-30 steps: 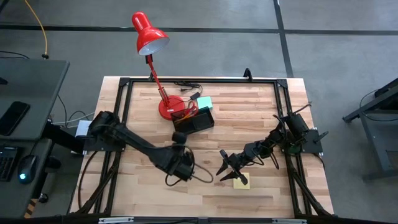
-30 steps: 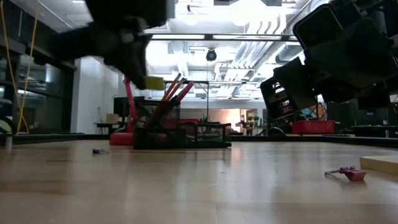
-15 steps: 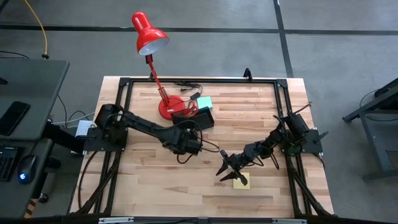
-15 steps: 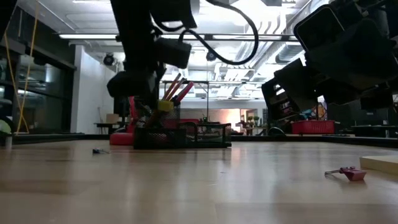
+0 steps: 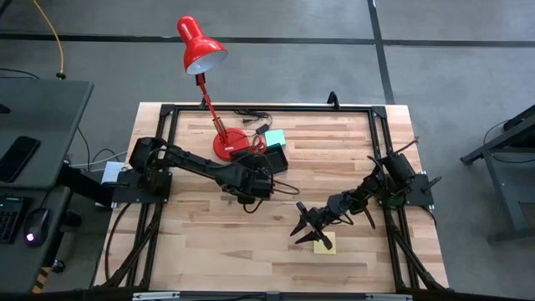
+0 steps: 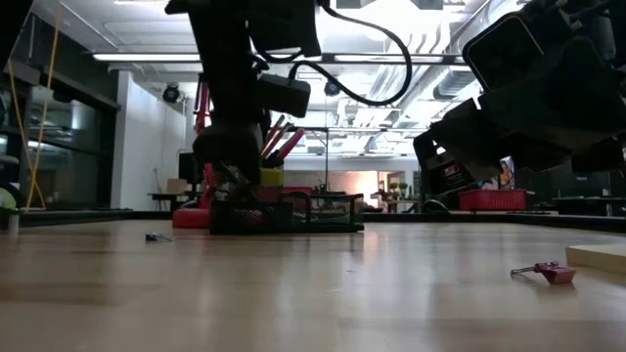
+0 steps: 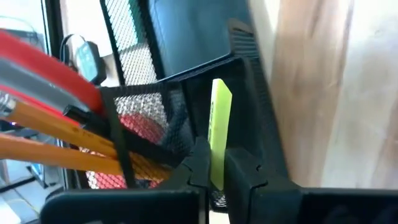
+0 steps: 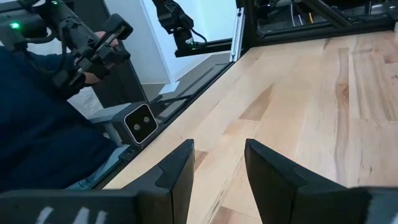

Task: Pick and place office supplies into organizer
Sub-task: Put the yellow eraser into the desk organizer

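Left wrist view: left gripper (image 7: 212, 173) clamps a thin yellow-green piece (image 7: 219, 130) upright at the mesh organizer (image 7: 180, 102), orange pencils (image 7: 59, 134) inside. High view: organizer (image 5: 266, 158) upper centre; right gripper (image 5: 303, 223) parted, empty, lower right over a yellow sticky-note pad (image 5: 324, 243).

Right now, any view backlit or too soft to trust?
Low view: bright ceiling lights behind turn the left gripper and organizer into silhouettes. Left wrist view: yellow-green piece fairly sharp, pencils blurred. High view: evenly lit.
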Controlling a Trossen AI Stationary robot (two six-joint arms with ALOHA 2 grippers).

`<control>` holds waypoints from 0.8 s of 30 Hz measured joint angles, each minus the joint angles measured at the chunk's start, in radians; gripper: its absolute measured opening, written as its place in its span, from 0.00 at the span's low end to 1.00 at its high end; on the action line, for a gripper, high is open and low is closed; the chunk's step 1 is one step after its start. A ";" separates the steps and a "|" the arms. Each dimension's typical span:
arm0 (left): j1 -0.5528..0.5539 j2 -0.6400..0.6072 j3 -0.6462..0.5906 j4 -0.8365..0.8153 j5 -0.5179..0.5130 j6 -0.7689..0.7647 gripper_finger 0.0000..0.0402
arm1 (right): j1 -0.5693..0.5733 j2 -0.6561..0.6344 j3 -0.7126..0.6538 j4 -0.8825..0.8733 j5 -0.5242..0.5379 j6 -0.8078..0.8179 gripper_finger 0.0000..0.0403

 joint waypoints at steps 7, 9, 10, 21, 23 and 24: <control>0.033 0.000 0.000 -0.006 0.016 -0.048 0.08 | 0.000 0.000 0.000 -0.001 0.000 0.000 0.33; 0.036 0.000 0.000 -0.006 0.027 -0.050 0.07 | 0.000 0.000 0.000 -0.003 0.000 0.001 0.33; 0.039 0.000 0.000 -0.006 0.029 -0.053 0.07 | 0.000 0.000 0.000 -0.005 0.000 0.001 0.33; 0.074 0.000 0.000 -0.008 0.127 -0.067 0.12 | 0.010 0.000 0.000 -0.006 0.006 0.000 0.33; 0.072 0.000 0.000 -0.008 0.148 -0.062 0.15 | 0.016 0.000 0.000 -0.006 0.017 0.000 0.33; 0.075 0.000 0.000 -0.009 0.175 -0.048 0.16 | 0.019 0.000 0.000 -0.006 0.021 -0.003 0.33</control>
